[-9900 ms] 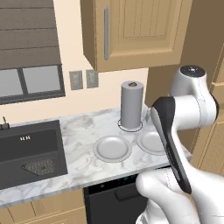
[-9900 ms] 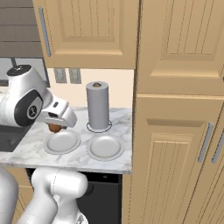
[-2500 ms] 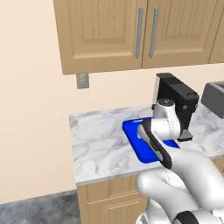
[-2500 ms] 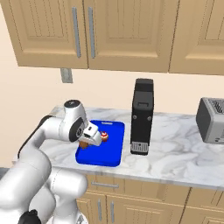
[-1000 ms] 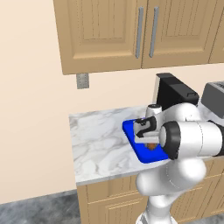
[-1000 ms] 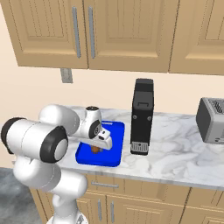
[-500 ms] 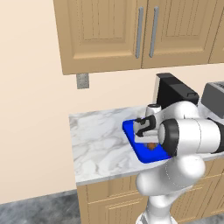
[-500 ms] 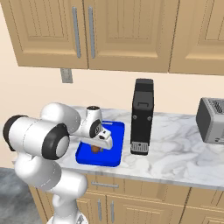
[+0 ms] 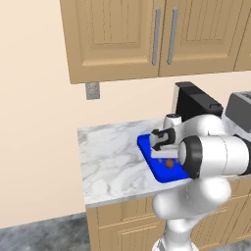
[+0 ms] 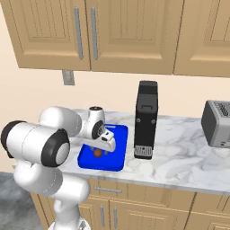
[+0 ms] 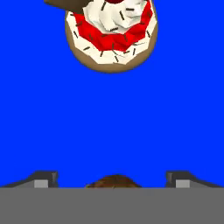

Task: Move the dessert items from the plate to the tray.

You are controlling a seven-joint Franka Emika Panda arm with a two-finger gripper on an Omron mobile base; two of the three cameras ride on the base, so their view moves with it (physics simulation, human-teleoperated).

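The hand [image 11: 112, 183] hangs low over the blue tray [image 11: 188, 109] with its two fingertips [image 11: 43, 178] standing wide apart, and it grips nothing. Between the tips, at the bottom of the hand view, the top of the brown ball [image 11: 113, 180] shows, and it seems to lie on the tray floor, free of both tips. The red-and-white cupcake piece [image 11: 111, 33] sits on the same tray, a little way from the ball and not touching it. In the right base view the hand [image 10: 102, 144] is just above the ball [image 10: 97, 153], and the tray [image 10: 117, 134] lies on the marble tabletop [image 10: 188, 148] beside the black coffee machine [image 10: 146, 119], with a grey toaster [image 10: 217, 123] well apart at the far side. In the left base view the hand [image 9: 162, 143] and the ball [image 9: 168, 164] sit over the near part of the tray [image 9: 145, 143]. As I judge it, both desserts are on the tray, so the step in hand is the release and retreat. To do it well, the hand should keep its tips wide and rise straight up, with no sideways drift, so that a tip does not roll the ball or push it into the cupcake piece. No brand, label or writing can be read on anything here.
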